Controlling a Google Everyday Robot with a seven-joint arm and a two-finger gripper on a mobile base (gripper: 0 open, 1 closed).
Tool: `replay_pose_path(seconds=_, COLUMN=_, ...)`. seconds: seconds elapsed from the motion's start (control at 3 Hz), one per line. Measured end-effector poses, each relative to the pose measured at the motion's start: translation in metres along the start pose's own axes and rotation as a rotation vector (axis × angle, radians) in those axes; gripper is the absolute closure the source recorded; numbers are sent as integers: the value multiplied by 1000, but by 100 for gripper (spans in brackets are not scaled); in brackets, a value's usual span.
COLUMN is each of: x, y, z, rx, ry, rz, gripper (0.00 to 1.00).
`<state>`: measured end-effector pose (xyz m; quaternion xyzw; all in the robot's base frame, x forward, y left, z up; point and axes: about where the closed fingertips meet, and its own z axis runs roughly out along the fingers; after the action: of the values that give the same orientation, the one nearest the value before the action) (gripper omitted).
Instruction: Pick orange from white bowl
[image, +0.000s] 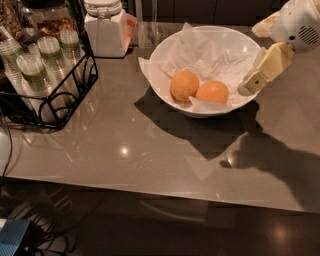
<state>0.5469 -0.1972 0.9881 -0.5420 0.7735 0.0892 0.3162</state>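
Note:
The white bowl (165, 55), lined with crumpled white paper, stands on the grey counter at the upper middle. Two fruits lie in it side by side. The orange (212, 92) is the deeper-coloured, rounder one on the left. A paler, egg-shaped orange (184, 85) touches it on the right. My gripper (251, 60) hangs at the bowl's right rim, above and to the right of the orange. It is open and empty. Its lower cream finger (261, 72) points down and left over the rim.
A black wire rack (55, 95) with several lidded cups stands at the left. A white lidded jar (106, 27) stands at the back, left of the bowl. The counter's front edge (150, 192) runs across the lower frame, with cables below it at the left.

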Motion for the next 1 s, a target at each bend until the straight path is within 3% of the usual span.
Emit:
replay_pose_path(seconds=0.33, x=-8, y=-17, z=33, rx=-57, ry=-56, rz=20, gripper=0)
replay_pose_path(seconds=0.67, x=-7, y=-19, z=37, rx=-61, ry=-59, rz=23, gripper=7)
replay_pose_path(seconds=1.0, x=-7, y=-19, z=38, rx=-63, ry=-60, rz=24, gripper=5)
